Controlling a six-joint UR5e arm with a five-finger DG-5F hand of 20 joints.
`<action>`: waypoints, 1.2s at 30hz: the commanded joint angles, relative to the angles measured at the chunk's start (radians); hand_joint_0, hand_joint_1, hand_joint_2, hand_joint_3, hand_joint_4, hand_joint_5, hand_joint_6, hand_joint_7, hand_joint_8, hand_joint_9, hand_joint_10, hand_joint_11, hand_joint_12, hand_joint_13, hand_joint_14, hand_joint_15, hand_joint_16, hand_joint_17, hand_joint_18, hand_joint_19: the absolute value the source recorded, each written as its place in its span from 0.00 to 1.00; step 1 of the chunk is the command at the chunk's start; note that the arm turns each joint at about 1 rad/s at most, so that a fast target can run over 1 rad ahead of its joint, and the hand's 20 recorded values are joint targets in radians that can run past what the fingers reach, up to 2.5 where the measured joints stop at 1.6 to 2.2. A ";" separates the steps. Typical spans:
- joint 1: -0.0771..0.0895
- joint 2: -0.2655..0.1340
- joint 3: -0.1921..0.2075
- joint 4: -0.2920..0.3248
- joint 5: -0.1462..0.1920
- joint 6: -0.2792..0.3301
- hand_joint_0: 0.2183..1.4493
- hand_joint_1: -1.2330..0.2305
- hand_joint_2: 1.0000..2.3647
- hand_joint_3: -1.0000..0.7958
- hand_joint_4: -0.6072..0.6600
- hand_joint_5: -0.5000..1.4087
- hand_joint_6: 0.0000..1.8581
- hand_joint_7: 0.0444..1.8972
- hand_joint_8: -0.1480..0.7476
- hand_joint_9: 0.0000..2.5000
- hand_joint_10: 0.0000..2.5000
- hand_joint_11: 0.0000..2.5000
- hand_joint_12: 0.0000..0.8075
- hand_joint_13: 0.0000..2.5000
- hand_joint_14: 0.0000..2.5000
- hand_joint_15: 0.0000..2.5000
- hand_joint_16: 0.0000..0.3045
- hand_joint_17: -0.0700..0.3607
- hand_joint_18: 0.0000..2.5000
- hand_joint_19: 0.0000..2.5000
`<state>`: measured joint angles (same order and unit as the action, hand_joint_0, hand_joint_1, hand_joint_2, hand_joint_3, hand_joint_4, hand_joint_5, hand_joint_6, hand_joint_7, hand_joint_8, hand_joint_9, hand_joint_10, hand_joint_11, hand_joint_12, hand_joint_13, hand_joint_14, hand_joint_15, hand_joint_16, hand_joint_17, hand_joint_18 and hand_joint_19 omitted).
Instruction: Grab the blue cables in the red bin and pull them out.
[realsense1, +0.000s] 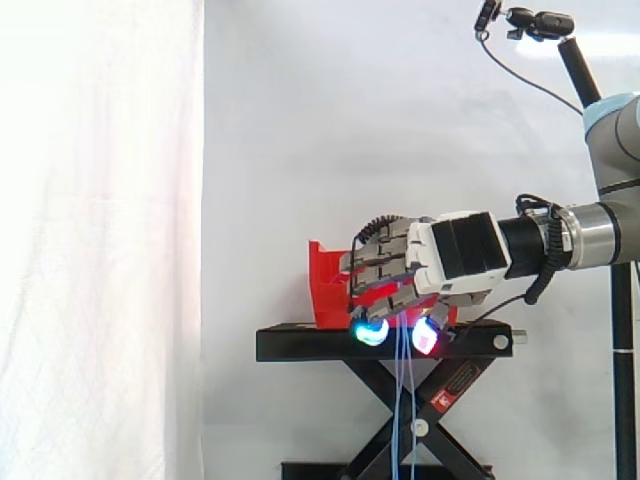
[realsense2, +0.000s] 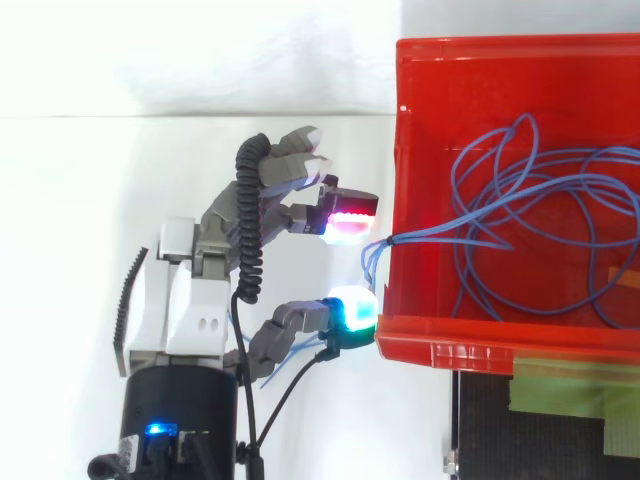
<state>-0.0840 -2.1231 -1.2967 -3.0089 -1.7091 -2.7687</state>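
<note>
Hand (realsense2: 190, 300) sits just outside red bin (realsense2: 500, 345) wall, at bench (realsense1: 300, 343) edge. Blue cables (realsense2: 382, 244) mostly coiled in bin. We note strands over wall, hanging below bench. Grip: we cannot tell.

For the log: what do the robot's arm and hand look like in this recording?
The arm is silver-grey with a light blue joint cap and a black wrist section. The hand has a white boxy body and grey segmented fingers. Their thick pads glow cyan and magenta in the side view, red and green-cyan from above.
</note>
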 joint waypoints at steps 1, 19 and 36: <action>-0.002 0.000 0.005 -0.010 0.003 0.001 0.35 0.08 0.00 0.00 0.47 0.69 0.00 0.43 0.42 0.26 0.01 0.19 0.45 0.21 0.01 0.13 0.19 0.46 0.22 0.24; -0.002 0.000 0.027 -0.031 -0.001 -0.001 0.33 0.07 0.00 0.00 0.47 0.61 0.16 0.40 0.43 0.25 0.01 0.20 0.47 0.21 0.01 0.13 0.19 0.47 0.23 0.23; 0.009 0.000 0.025 -0.051 0.036 0.165 0.33 0.07 0.00 0.00 0.48 0.63 0.10 0.42 0.43 0.25 0.01 0.21 0.47 0.21 0.01 0.13 0.19 0.47 0.23 0.24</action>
<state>-0.0763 -2.1242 -1.2715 -3.0549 -1.6868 -2.6576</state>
